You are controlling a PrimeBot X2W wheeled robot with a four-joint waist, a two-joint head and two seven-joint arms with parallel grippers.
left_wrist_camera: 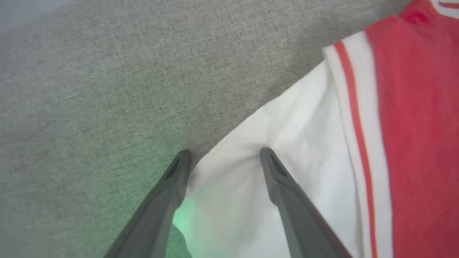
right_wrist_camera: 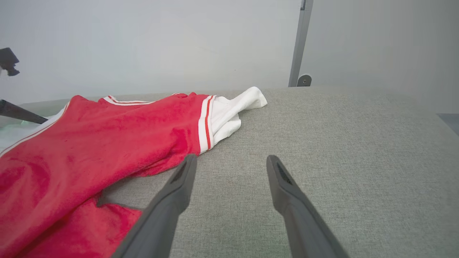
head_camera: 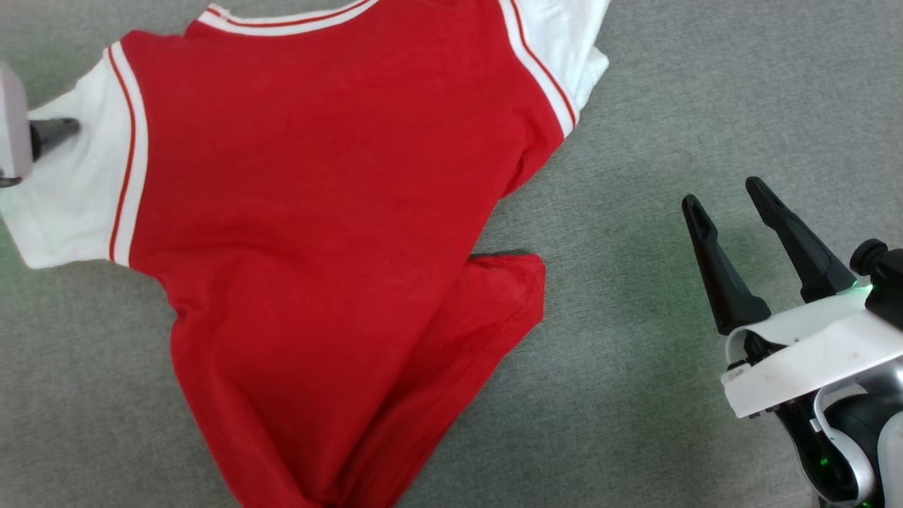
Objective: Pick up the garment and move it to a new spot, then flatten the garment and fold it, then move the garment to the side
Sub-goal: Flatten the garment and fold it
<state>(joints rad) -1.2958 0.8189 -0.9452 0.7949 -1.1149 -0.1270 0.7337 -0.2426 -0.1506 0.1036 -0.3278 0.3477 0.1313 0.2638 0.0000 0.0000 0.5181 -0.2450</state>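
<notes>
Right hand point(head_camera: 723, 192): fingers spread wide, holding nothing and touching nothing. It hangs over bare counter point(head_camera: 670, 106) to the robot's right of the garment point(head_camera: 317, 212), well apart from its side edge.

Left hand point(left_wrist_camera: 225, 151): fingers also spread wide, with nothing clamped. It sits at the outer edge of the garment's white left sleeve point(head_camera: 70, 190). One fingertip is over grey counter just beside the sleeve edge and the other is over the white cloth. Faint creases gather at that tip, but I cannot tell whether it presses.

Garment: lying on the counter, red body uppermost, hem toward the robot and collar point(head_camera: 282, 21) away.

Edges, nearest first:
- The hem runs out of the head view at the bottom.
- On the garment's right, a lower corner point(head_camera: 508, 289) is doubled over and lies skewed.
- The left sleeve lies flat.
- The right sleeve point(right_wrist_camera: 233, 107) is bunched and rumpled.

Open room: there is a broad stretch of bare counter right of the garment and a narrower strip to its left. Beyond the collar the counter ends before a pale wall and a grey post point(right_wrist_camera: 300, 39).
</notes>
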